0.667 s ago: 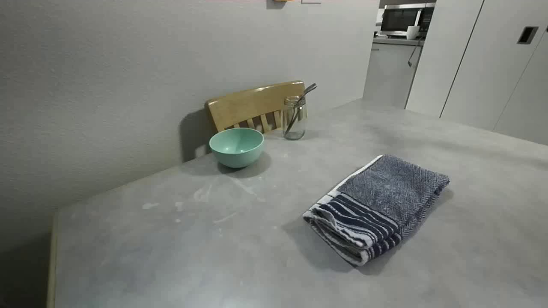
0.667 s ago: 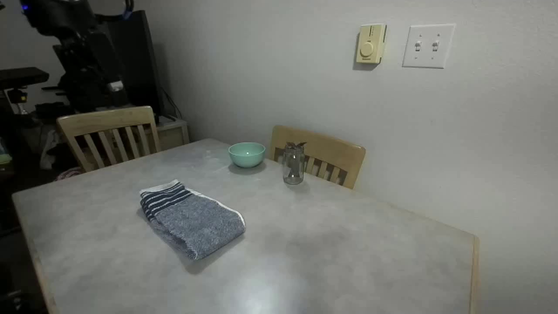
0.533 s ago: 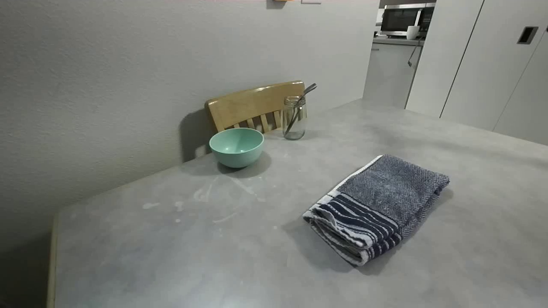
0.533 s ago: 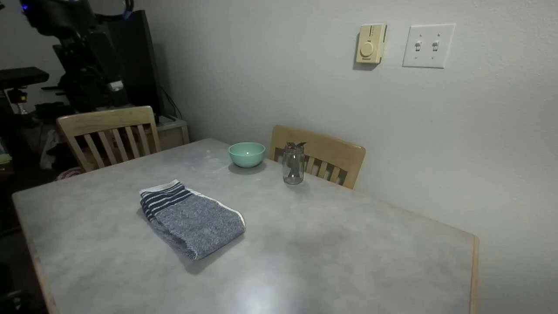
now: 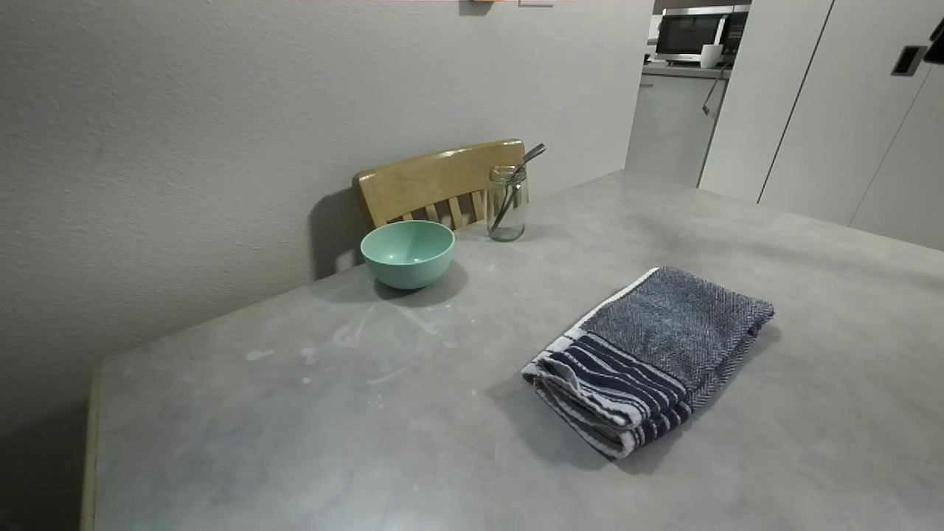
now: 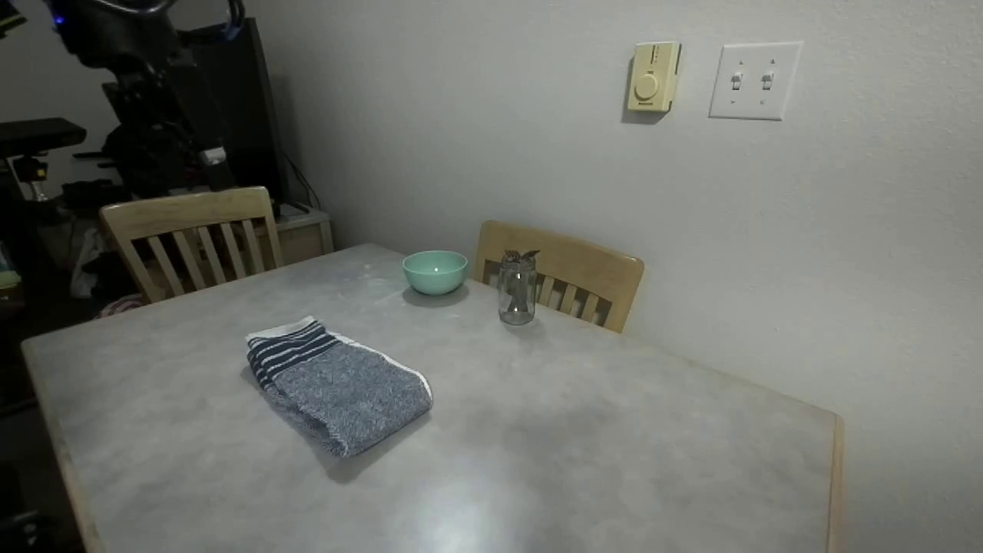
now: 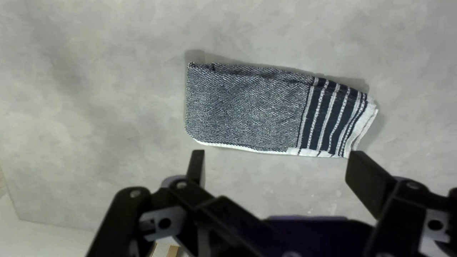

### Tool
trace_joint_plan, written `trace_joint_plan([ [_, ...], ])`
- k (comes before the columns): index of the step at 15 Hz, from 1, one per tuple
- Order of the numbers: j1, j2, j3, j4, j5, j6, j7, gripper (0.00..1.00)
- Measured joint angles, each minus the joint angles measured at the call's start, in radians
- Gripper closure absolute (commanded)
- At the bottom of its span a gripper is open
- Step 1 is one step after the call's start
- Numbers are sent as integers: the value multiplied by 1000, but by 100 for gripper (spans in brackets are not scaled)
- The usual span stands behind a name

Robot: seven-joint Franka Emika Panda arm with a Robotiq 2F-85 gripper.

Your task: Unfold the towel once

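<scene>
The blue-grey towel lies folded on the grey table, with a dark-blue and white striped band at one end. It shows in both exterior views (image 5: 678, 317) (image 6: 353, 388) and in the wrist view (image 7: 246, 107). Its layered edges show at the striped end in an exterior view. My gripper (image 7: 276, 155) is open and empty, with its fingers wide apart. It is above the table and apart from the towel. In the wrist view the towel lies just beyond the fingertips. The dark arm (image 6: 138, 77) hangs at the upper left in an exterior view.
A teal bowl (image 5: 408, 254) stands near the wall side of the table (image 6: 576, 430). A glass jar (image 6: 517, 292) with cutlery stands beside it. A wooden chair (image 6: 591, 265) is behind the jar, and another chair (image 6: 192, 211) is at the table's far end.
The arm has shifted slightly right and down in an exterior view. A dark part of it has come in at the upper right edge of an exterior view. The towel has not moved.
</scene>
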Motion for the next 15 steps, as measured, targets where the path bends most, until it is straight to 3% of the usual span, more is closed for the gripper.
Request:
trace_joint_plan([
  [6,28,256,-3,130,10,71,-22,0],
  [10,48,431,-9,244,61,86,-117,0],
  [15,49,465,-15,276,64,86,-135,0],
])
